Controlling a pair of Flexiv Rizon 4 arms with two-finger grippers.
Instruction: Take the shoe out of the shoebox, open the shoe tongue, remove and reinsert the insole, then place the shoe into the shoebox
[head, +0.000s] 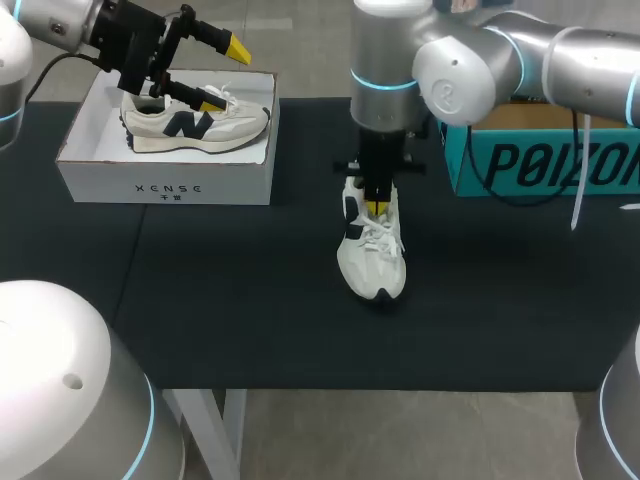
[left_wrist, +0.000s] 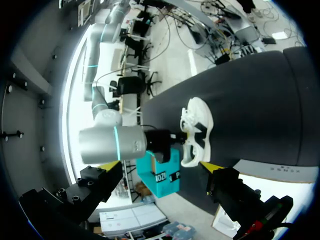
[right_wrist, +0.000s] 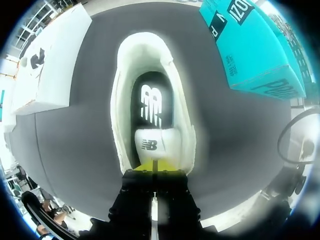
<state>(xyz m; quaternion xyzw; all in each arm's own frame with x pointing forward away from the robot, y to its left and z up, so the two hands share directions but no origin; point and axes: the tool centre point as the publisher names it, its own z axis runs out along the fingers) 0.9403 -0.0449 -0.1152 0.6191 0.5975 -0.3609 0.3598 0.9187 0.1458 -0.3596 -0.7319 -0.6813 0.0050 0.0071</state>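
A white sneaker (head: 372, 255) with a dark side logo stands on the black table mat, toe toward the front edge. My right gripper (head: 375, 208) comes straight down onto it. In the right wrist view its yellow tips (right_wrist: 155, 165) are shut together against the base of the shoe tongue (right_wrist: 150, 144). Beyond the tongue, the insole (right_wrist: 150, 105) shows inside the opening. A second, matching sneaker (head: 195, 122) lies on its side in the white shoebox (head: 165, 187) at the back left. My left gripper (head: 225, 75) hangs open just above that box, holding nothing.
A teal box (head: 540, 160) stands at the back right, close behind my right arm. From the left wrist, the sneaker on the mat (left_wrist: 196, 131) and the teal box (left_wrist: 160, 176) show ahead of the open fingers. The mat's front edge is bare.
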